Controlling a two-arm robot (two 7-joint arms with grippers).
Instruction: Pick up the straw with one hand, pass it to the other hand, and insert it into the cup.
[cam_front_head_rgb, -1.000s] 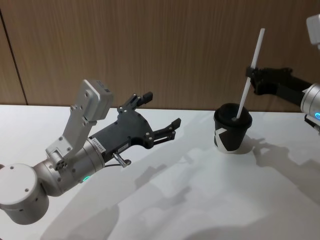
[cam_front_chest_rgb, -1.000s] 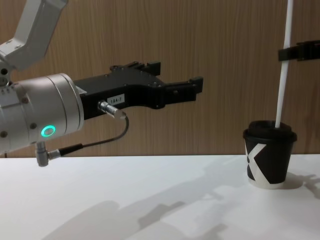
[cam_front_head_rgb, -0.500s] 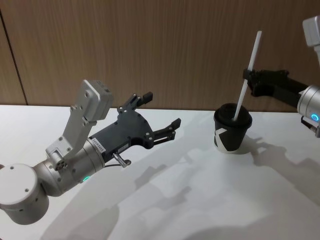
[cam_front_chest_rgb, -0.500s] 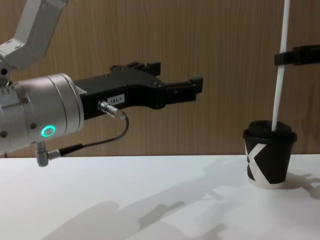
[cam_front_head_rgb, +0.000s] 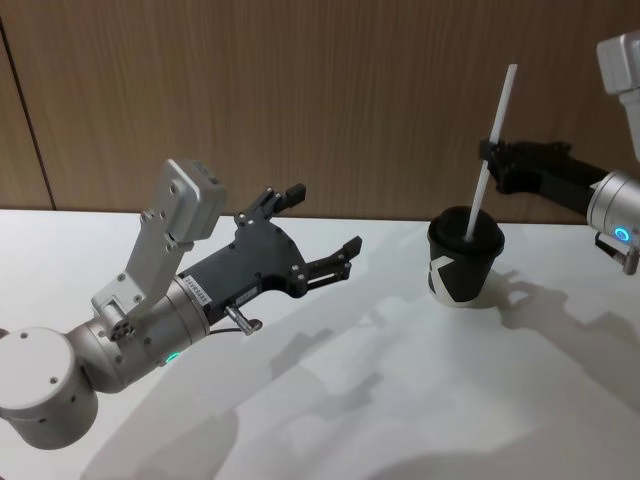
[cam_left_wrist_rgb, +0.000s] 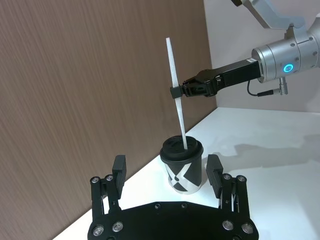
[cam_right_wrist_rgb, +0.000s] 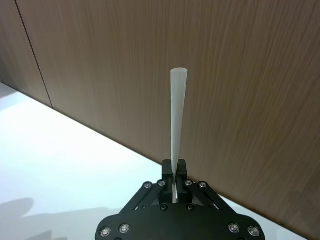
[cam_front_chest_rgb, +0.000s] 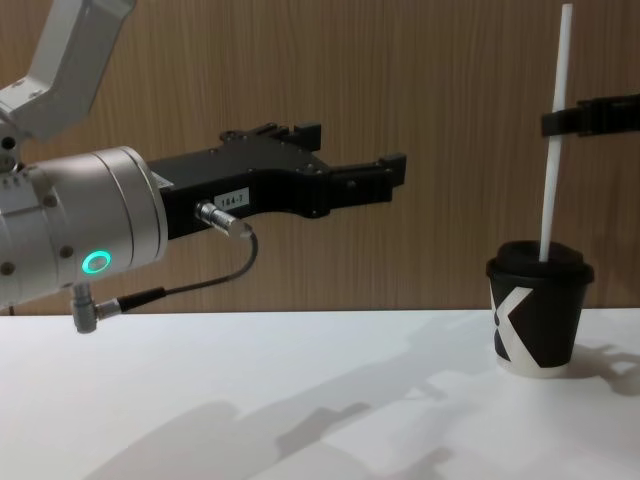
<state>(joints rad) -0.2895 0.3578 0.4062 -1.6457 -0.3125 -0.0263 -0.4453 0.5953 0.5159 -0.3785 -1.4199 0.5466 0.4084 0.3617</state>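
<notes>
The straw (cam_front_head_rgb: 489, 160) stood in the cup's (cam_front_head_rgb: 464, 260) lid, pinched mid-length by the right gripper (cam_front_head_rgb: 488, 152). The left gripper (cam_front_head_rgb: 322, 230) hung open, well apart. Sideways pull before release could tip the cup.

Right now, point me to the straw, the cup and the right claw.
straw (cam_front_head_rgb: 497, 112): head view, upper shaft above the grip.
cup (cam_front_chest_rgb: 540, 318): chest view, side wall by the white mark.
right claw (cam_left_wrist_rgb: 176, 92): left wrist view, fingertips shut on the straw.

Straw (cam_front_chest_rgb: 552, 140) tip hidden within cup (cam_front_chest_rgb: 538, 320)
</notes>
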